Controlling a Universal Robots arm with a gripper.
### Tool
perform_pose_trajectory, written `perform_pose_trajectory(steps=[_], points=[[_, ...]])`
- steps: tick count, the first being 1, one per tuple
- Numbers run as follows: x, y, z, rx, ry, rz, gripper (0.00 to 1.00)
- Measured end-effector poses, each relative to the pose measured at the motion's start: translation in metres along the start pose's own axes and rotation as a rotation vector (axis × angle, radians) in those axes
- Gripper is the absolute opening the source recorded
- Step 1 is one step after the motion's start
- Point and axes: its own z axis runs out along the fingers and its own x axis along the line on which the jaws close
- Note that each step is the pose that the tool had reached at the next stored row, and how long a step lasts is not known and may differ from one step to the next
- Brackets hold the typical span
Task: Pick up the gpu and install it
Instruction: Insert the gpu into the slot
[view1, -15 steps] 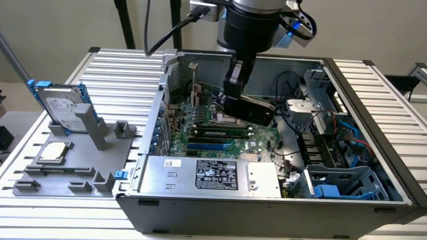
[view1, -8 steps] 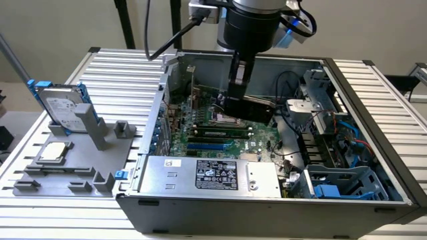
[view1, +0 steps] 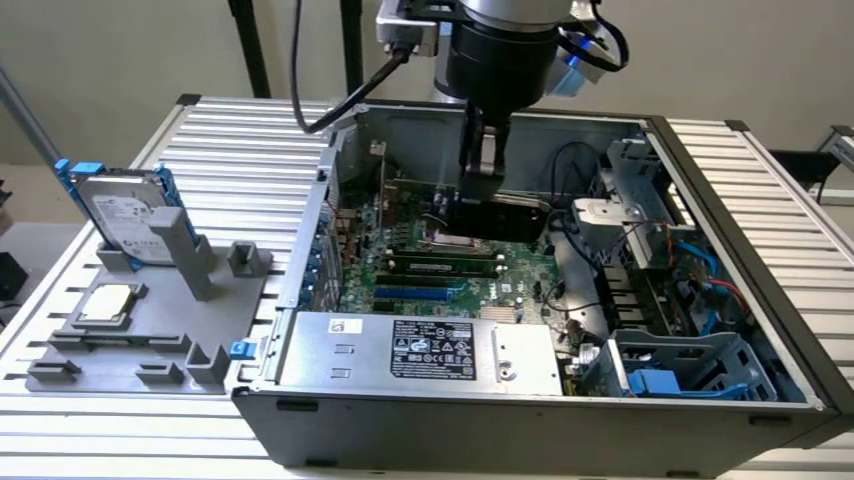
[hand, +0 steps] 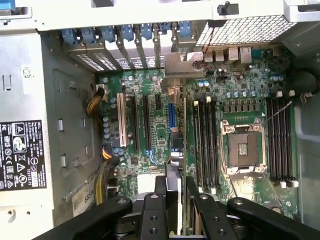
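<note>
The install step was in hand: the fingers clamped the gpu edge-on above the motherboard slots, bracket at the case's rear wall. Seating it likely demanded exact alignment over one slot.

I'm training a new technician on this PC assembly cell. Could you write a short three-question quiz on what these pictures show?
1. Fill the gap with inside or outside: the hard drive stands upright in the gray holder, ___ the computer case.
2. True or false: the processor chip lies on the holder, and the processor socket in the case is empty.
3. What is the gripper clamped on? A the hard drive; B the graphics card; C the processor chip.

Key: 1 outside; 2 true; 3 B.
</note>
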Motion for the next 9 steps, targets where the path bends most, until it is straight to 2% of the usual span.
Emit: perform_pose_trajectory(steps=[9], points=[[0.003, 0.0301, 0.0171, 0.0062, -0.0004, -0.002, 0.26]])
